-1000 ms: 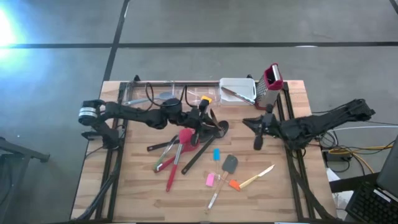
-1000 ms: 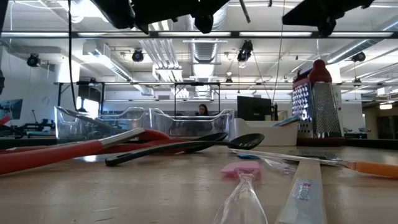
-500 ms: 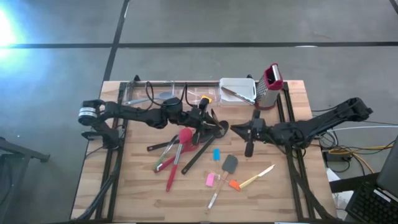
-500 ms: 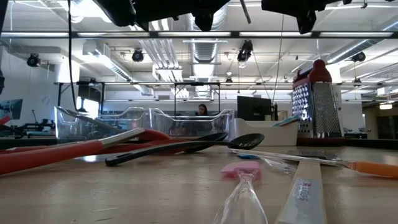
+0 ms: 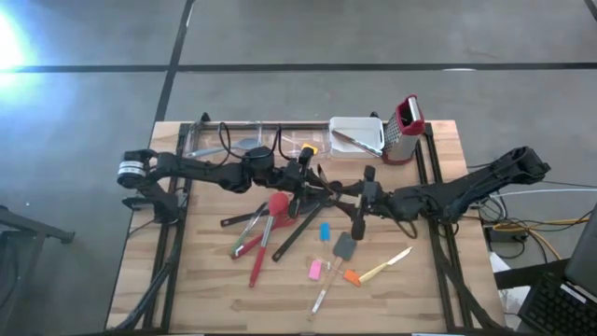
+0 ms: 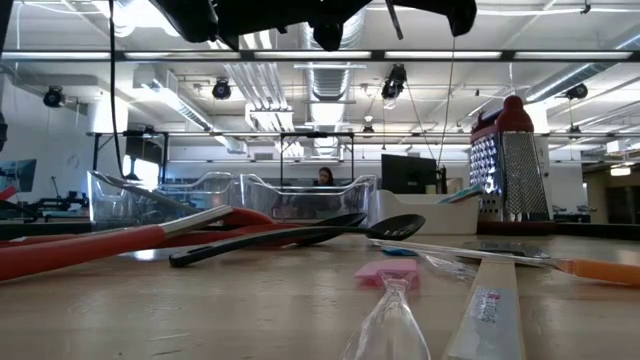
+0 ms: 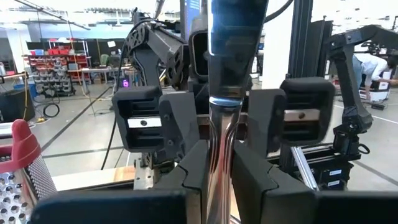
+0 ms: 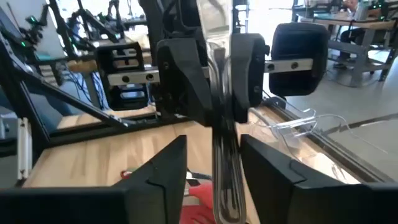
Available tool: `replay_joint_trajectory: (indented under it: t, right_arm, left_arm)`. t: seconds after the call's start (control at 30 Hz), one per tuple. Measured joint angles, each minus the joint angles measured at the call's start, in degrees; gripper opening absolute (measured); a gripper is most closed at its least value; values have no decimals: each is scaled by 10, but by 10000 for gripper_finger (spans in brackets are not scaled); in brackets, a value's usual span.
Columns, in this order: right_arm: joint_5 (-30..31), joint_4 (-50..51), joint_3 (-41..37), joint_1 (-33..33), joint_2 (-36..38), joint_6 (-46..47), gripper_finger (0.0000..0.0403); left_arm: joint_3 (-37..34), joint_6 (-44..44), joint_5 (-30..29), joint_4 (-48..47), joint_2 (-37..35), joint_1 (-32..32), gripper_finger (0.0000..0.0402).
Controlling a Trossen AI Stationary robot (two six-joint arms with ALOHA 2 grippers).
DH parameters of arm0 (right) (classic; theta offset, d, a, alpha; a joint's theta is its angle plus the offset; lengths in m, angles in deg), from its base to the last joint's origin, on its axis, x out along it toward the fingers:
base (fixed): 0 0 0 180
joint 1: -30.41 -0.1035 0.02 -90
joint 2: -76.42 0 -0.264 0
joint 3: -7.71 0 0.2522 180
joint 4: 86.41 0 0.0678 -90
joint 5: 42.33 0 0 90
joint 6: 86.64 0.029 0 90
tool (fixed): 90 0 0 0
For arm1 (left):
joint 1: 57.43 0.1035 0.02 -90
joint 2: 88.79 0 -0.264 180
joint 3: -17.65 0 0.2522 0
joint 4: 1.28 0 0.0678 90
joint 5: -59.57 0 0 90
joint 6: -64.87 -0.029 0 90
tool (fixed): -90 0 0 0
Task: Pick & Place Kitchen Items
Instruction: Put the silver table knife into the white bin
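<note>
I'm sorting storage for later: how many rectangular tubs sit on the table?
3. Two clear plastic rectangular tubs lie along the table's far edge, left of centre; the white rectangular tub sits beside them, next to the upright steel box grater with red top. None appears hidden.

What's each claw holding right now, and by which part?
The left claw grips a shiny metal utensil by its shaft. The right claw is open, facing that utensil, and holds nothing.

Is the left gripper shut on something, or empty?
Shut on a utensil. In the left wrist view the left gripper has its fingers pressed against a shiny metal handle standing between them.
</note>
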Motion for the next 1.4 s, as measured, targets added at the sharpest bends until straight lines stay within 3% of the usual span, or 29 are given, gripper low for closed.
replay_joint_trajectory:
  t: [0.23,0.33,0.47,0.67,0.77,0.9,1.07,1.23,1.4]
  right_arm:
    - [5,30,36,11,-44,3,148]
    - [11,33,43,11,-53,0,121]
    - [19,46,46,11,-50,-1,56]
    - [15,75,52,11,-37,-3,51]
    - [11,131,78,14,-33,0,51]
    - [21,228,133,23,-22,2,51]
    - [37,380,219,51,-21,19,51]
    - [37,581,291,122,-27,81,51]
    - [14,709,331,229,-49,106,52]
  left_arm:
    - [0,0,0,0,0,0,46]
    - [0,0,0,-3,0,0,46]
    - [0,0,0,-11,0,0,46]
    - [1,1,-2,-14,0,0,46]
    - [2,2,-4,-22,-3,1,60]
    - [2,-5,4,-53,-21,8,140]
    - [-1,-25,-3,-203,-69,26,214]
    - [-9,-30,-63,-345,-141,34,233]
    - [-71,-25,-116,-341,-210,27,231]
